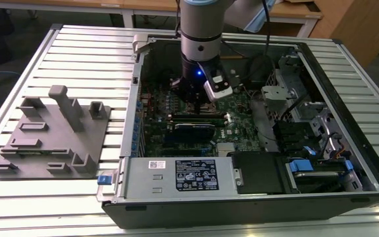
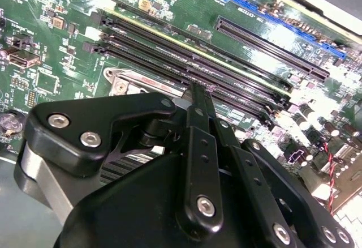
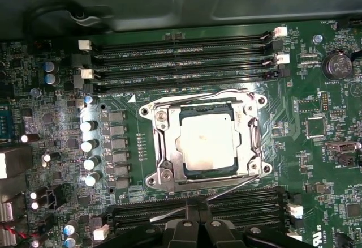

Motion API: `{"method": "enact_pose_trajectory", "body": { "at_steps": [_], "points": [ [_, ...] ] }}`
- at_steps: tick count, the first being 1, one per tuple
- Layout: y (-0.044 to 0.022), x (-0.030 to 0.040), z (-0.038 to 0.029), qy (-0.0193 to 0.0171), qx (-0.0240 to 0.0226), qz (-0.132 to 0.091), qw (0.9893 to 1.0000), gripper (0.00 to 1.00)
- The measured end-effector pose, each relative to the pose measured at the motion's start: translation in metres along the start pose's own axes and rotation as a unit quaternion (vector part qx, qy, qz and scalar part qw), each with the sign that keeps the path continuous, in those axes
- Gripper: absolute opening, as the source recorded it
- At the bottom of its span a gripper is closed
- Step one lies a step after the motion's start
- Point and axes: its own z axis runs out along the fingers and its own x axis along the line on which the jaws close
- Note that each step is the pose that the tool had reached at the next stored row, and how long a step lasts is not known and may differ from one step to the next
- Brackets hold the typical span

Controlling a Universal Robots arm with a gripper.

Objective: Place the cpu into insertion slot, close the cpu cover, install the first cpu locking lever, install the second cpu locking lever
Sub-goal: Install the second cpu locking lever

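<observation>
Arm (image 1: 201, 34) vertical, wrist pointing straight down; tool (image 2: 198, 96) low, fingers (image 2: 195, 146) meeting at tips.

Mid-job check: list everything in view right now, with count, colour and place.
slatted table: one, silver-grey, under everything.
computer case: one, black, open on the table.
fixture tray: one, grey, at the exterior view's left of the case.
motherboard: one, green, inside the case.
cpu: one, silvery-grey, seated in the insertion slot.
cpu cover: one, silvery, closed over the cpu's edges.
memory slots: two banks, black, flanking the insertion slot.
arm: one, grey, reaching into the case.
gripper: one, black, shut, above the nearer memory slots.
</observation>
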Motion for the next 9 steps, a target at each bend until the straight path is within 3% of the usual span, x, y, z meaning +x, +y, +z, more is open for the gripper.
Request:
{"method": "enact_pose_trajectory", "body": {
  "at_steps": [9],
  "points": [
    [-0.001, 0.0094, -0.0003, -0.0005, 0.0, 0.0, 1.0, 0.1]
  ]
}}
